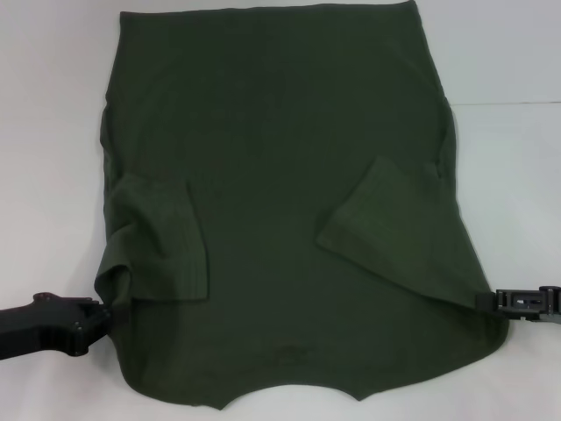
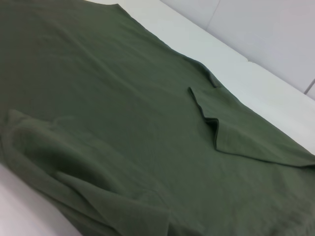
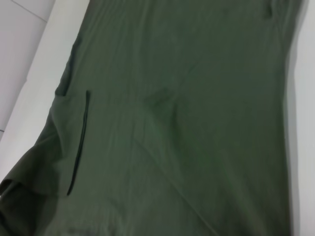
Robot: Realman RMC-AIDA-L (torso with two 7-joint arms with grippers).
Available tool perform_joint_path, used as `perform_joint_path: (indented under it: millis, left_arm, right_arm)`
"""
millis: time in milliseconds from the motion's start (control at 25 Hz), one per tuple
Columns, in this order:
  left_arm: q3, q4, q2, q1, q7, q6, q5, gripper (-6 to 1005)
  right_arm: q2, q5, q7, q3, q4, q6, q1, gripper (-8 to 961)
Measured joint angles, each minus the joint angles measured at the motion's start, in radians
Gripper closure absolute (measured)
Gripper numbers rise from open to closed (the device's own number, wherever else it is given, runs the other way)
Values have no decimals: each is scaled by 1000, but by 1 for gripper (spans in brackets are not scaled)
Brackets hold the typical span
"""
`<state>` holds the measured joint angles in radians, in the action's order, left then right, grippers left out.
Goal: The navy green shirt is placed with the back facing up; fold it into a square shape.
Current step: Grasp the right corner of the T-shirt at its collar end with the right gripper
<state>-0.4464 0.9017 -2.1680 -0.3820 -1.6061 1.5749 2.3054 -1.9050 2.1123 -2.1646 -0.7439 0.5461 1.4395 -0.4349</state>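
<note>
shirt (image 1: 280,175): sleeves folded inward | left claw (image 1: 103,313), right claw (image 1: 482,301): at edges, grip unclear | wrist views: fabric and white table

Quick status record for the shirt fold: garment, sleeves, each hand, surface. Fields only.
garment: shirt, dark green, spread flat, neck end toward the robot
sleeves: both folded inward onto the body; left sleeve, right sleeve
left hand: left hand at the shirt's left edge, below the folded sleeve
right hand: right hand at the shirt's right edge, low by the fabric
surface: white table
fold stage: sleeves in, body not yet folded
</note>
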Motion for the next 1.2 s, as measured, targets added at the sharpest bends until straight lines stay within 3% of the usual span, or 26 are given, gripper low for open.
perform_joint_path:
  millis: [680, 1200]
  left_arm:
    - [0, 0, 0, -8, -1, 1, -7, 952]
    - [6, 0, 0, -6, 6, 0, -8, 952]
  right_arm:
    - [3, 43, -38, 32, 37, 44, 31, 87]
    - [-12, 45, -38, 32, 27, 29, 20, 87]
